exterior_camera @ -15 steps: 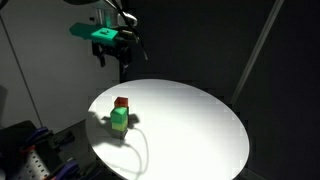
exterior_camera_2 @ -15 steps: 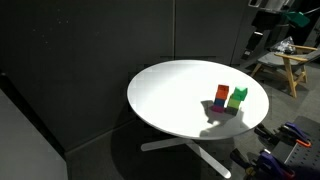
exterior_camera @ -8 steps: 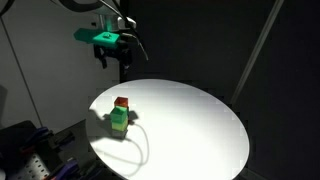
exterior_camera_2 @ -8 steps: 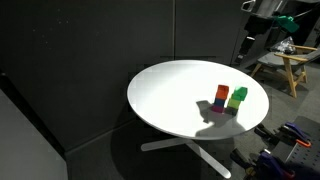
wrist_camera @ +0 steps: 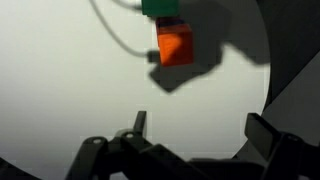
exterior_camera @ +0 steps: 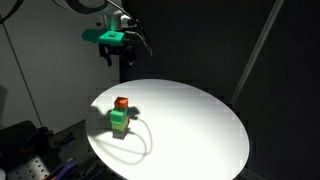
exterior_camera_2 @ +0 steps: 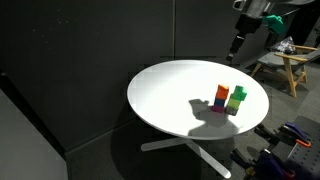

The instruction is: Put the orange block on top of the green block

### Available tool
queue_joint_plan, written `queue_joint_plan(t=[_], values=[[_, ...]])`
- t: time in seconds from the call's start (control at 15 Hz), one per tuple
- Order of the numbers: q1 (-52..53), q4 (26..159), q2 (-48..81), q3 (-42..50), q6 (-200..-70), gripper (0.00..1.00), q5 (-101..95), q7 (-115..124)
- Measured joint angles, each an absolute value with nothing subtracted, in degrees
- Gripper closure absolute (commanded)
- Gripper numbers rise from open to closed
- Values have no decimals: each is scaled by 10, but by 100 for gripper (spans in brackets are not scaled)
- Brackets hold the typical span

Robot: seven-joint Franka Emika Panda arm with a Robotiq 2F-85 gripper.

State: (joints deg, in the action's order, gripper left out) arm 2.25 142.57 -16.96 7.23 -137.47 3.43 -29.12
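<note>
The orange block [exterior_camera: 121, 103] and the green block [exterior_camera: 120, 122] stand side by side, each atop its own stack, on the round white table [exterior_camera: 190, 125]. In an exterior view the orange block [exterior_camera_2: 221, 94] is left of the green block [exterior_camera_2: 238, 96]. The wrist view shows the orange block [wrist_camera: 175, 46] with the green block [wrist_camera: 160, 8] cut off by the top edge. My gripper [exterior_camera: 114, 56] hangs high above the table's edge, well away from the blocks, also seen as gripper [exterior_camera_2: 238, 46]. Its fingers [wrist_camera: 138, 124] stand wide apart; the gripper [wrist_camera: 200, 130] is open and holds nothing.
Dark wall panels stand behind the table. A wooden armchair [exterior_camera_2: 285, 62] stands behind it. Robot equipment [exterior_camera: 30, 150] sits low beside the table, and more equipment [exterior_camera_2: 285, 145] by its other side. The arm casts a dark shadow [exterior_camera_2: 205, 108] beside the blocks.
The gripper has drifted sideways toward the table, still open and high. Its shadow has shifted across the tabletop near the blocks. The blocks have not moved.
</note>
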Motion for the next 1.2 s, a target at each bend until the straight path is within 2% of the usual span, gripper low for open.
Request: queue_joint_plan(t=[0.33,1.2], values=[[23,1395,-123,72,-1375,0,34,-291],[23,1395,-110,71,-1375,0,34,-291]])
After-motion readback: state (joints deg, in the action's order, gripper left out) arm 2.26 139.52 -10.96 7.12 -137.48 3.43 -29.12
